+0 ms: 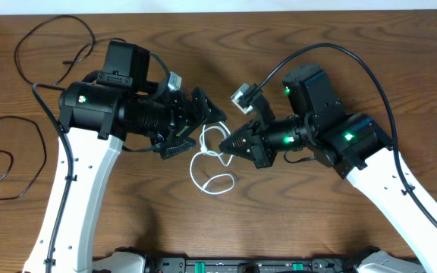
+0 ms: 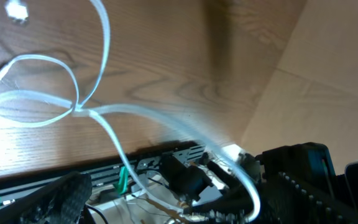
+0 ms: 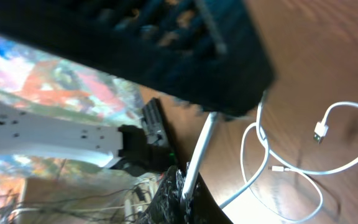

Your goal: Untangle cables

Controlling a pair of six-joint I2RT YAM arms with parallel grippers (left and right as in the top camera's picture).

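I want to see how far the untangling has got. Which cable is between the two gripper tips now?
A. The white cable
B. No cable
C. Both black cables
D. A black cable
A: the white cable lies looped between the open left gripper and the right gripper, which is shut on it. The black cables lie apart at the table's left side.

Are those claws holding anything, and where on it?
The right gripper is shut on the white cable, pinching it along the cord, not at its plug. The left gripper is open, holding nothing.
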